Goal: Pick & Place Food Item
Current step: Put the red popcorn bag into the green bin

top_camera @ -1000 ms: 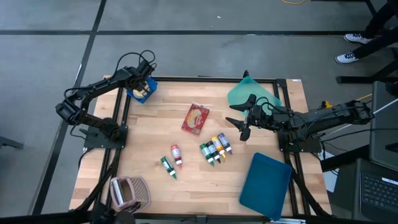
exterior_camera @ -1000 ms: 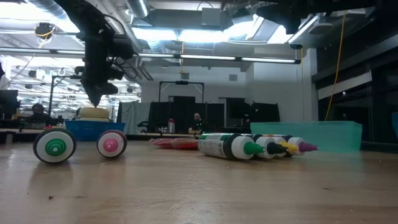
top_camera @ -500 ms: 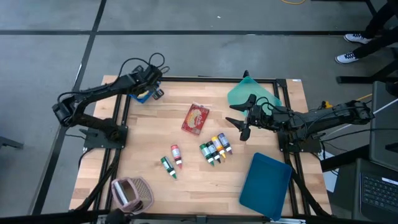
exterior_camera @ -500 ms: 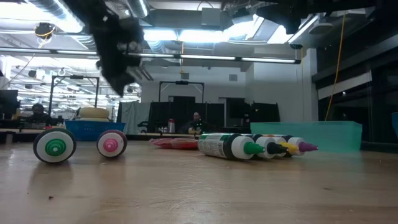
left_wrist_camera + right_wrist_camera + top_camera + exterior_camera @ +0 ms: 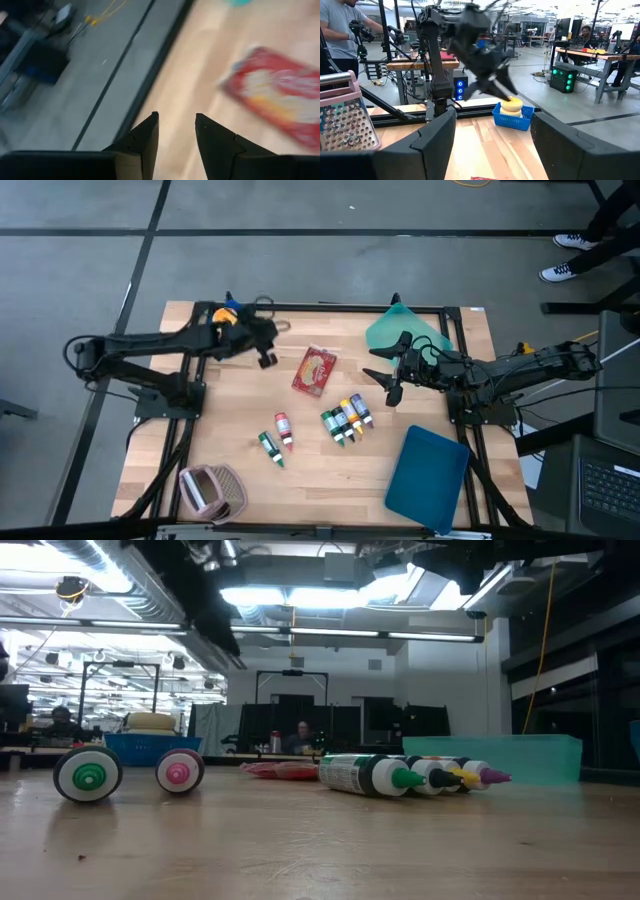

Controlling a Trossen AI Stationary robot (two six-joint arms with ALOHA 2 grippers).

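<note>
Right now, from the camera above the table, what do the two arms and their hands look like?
Both arms are dark, nearly black, built of slim jointed segments with thin black cables looping along them. The left hand ends in two dark, wedge-shaped fingers with angular tips. The right hand has the same dark two-finger build.

In the left wrist camera the red food packet (image 5: pixel 280 100) is blurred, cut off at the edge.
</note>
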